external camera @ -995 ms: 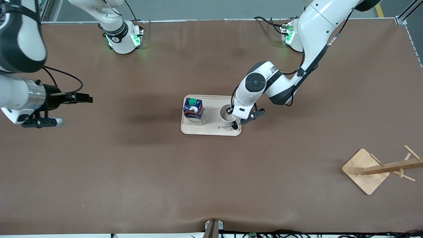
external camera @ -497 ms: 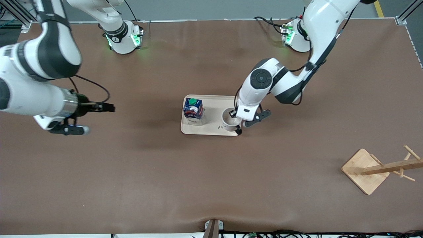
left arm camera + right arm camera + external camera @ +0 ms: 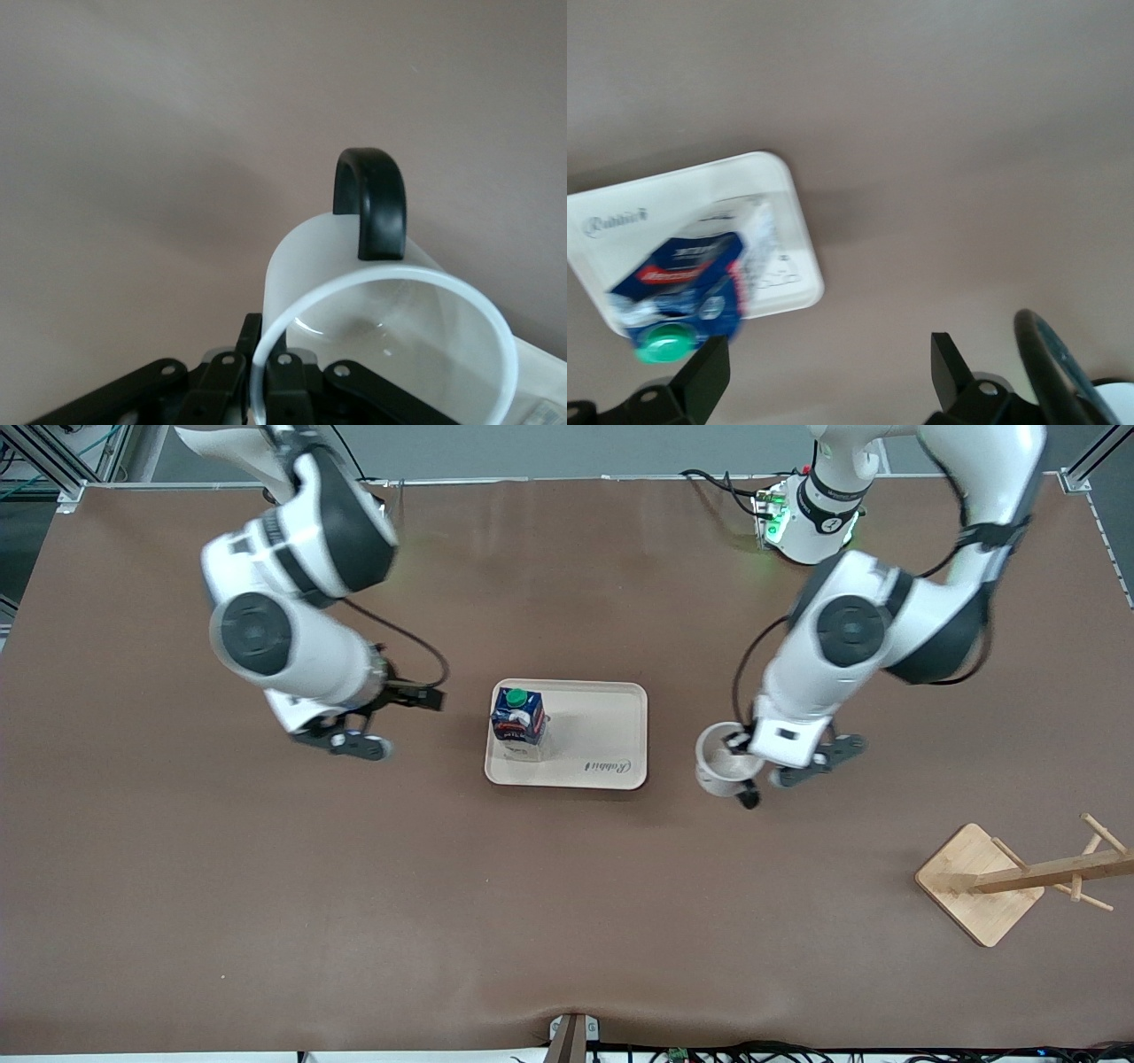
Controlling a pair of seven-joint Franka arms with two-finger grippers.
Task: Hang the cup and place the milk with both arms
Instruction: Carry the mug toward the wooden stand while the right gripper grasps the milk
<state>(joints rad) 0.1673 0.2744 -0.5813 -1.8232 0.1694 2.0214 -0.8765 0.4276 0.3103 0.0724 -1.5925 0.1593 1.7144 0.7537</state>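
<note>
Front view first: your left gripper (image 3: 749, 769) is up over the bare brown table (image 3: 567, 921), just off the tray's (image 3: 611, 731) edge toward the left arm's end, and it carries the cup (image 3: 719, 760). The cup hangs clear of the tray, tilted, its open mouth facing up toward the camera. Left wrist view shows you how it is held: the fingers (image 3: 283, 390) pinch the white rim, one inside the wall and one outside, and the black handle (image 3: 370, 202) stands at about twelve o'clock on the rim as that picture lies. You cannot see the drawn face from any view.

The milk (image 3: 518, 722) stands upright in the tray, at the end toward the right arm, its green cap (image 3: 516, 696) on top. From the cup, the milk sits at roughly nine o'clock in the front view, well apart. The rest of the tray is bare apart from a small printed logo (image 3: 607, 766) near the edge closest to the front camera.

Your right gripper (image 3: 423, 698) hovers over the table beside the tray, at about nine o'clock from the milk, touching nothing. In the right wrist view its two fingers (image 3: 704, 376) stand spread, with the milk (image 3: 691, 283) and tray (image 3: 799, 257) lying between and past them.

The wooden mug tree (image 3: 1019, 877) rests near the table's edge at the left arm's end, at around four o'clock from the cup, well apart from it
</note>
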